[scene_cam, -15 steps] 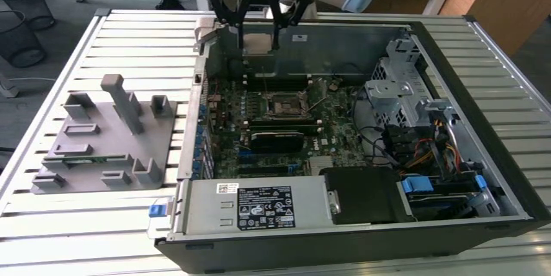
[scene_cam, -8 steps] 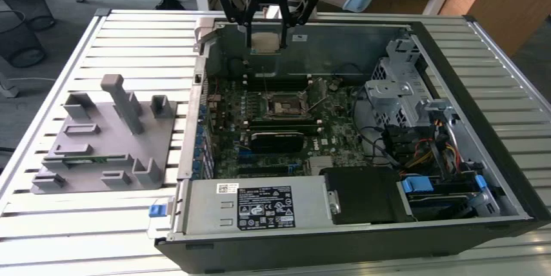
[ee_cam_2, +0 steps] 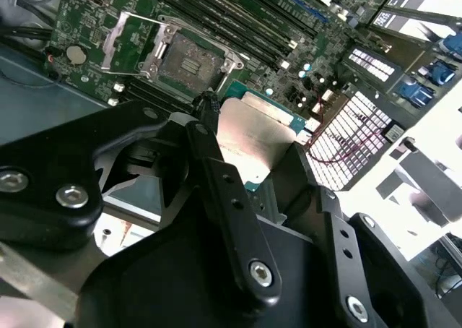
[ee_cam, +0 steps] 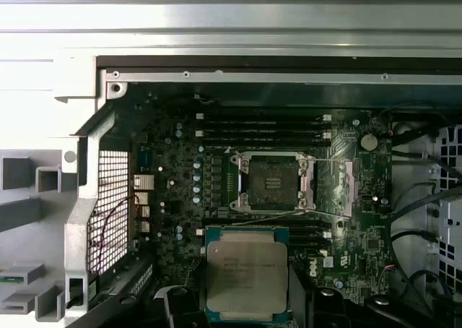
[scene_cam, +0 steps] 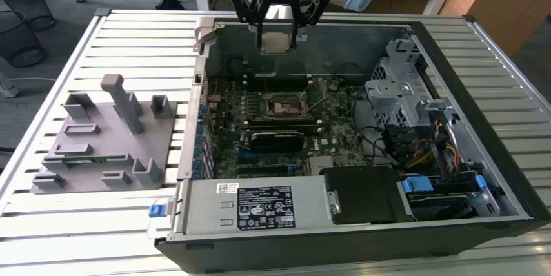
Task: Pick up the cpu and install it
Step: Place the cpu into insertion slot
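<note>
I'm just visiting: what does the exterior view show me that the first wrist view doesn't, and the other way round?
The exterior view adds the whole end effector seen from outside, hanging over the open computer case, and the labelled power supply. The first wrist view adds the round coin battery near the socket. Both share the cpu gripped in the end effector and the empty socket on the motherboard.

Chip (ee_cam: 247, 274): silver top, green edge. Circuit board (ee_cam: 361, 234): dark green. Pincer (scene_cam: 277, 41): black. Stand (scene_cam: 95, 137): grey. Table (scene_cam: 138, 44): white slats.
</note>
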`<state>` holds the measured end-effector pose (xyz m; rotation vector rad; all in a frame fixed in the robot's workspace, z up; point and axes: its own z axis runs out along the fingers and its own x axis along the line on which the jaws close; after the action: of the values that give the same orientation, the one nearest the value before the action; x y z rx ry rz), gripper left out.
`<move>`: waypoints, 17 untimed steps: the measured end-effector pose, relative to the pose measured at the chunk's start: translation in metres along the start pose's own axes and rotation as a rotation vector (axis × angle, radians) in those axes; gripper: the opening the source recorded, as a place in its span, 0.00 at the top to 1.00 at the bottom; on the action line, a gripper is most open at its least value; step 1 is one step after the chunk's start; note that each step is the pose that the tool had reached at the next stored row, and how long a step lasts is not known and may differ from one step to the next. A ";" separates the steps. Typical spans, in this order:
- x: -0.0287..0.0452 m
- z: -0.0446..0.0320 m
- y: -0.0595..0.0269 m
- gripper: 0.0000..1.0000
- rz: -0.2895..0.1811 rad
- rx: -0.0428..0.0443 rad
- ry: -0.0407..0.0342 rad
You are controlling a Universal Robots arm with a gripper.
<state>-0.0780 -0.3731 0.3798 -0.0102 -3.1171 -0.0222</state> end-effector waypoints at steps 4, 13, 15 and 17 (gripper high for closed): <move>-0.0062 -0.0002 0.0000 0.46 0.002 0.0000 0.0004; -0.0097 -0.0002 0.0001 0.46 0.013 -0.0003 0.0005; -0.0101 -0.0002 0.0001 0.46 0.022 -0.0004 0.0004; -0.0104 -0.0001 0.0001 0.46 0.033 -0.0007 0.0002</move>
<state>-0.0676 -0.3731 0.3796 -0.0625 -3.1161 -0.0227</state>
